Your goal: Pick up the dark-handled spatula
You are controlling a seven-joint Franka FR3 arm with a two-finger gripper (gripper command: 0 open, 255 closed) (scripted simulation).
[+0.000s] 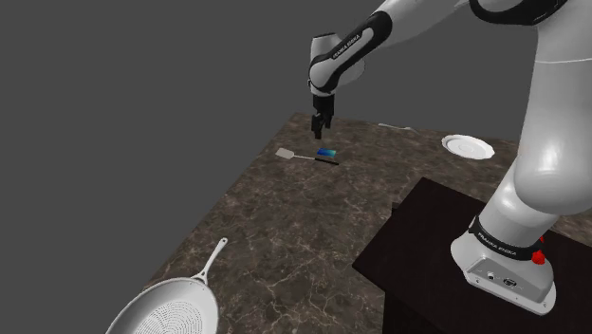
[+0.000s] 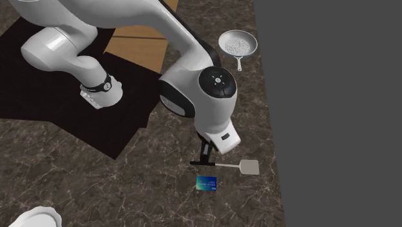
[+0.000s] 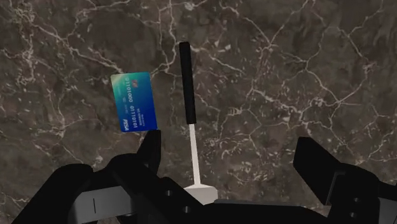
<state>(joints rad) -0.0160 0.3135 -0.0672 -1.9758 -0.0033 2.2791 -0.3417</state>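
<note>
Shoulder view, left to right:

1. pan, pale and perforated with a long handle: is sitting at the near left end of the dark veined bench, well apart from the other things.
2. dark-handled spatula: is lying flat toward the bench's far edge, with its pale blade pointing to this view's left and its black handle to the right.
3. card, blue-green: is lying flat just beside the spatula's handle. In the wrist view it is not touching the handle.
4. hand, black: is hanging fingers-down above the spatula's handle end, clear of the bench. In the wrist view its fingers are standing wide apart and gripping nothing. The spatula's thin shaft is running between them, nearer one finger and touched by neither.
5. plate, white: is resting near the bench's far right.
6. stand, a dark box: is carrying the base of the white arm at lower right.
</note>
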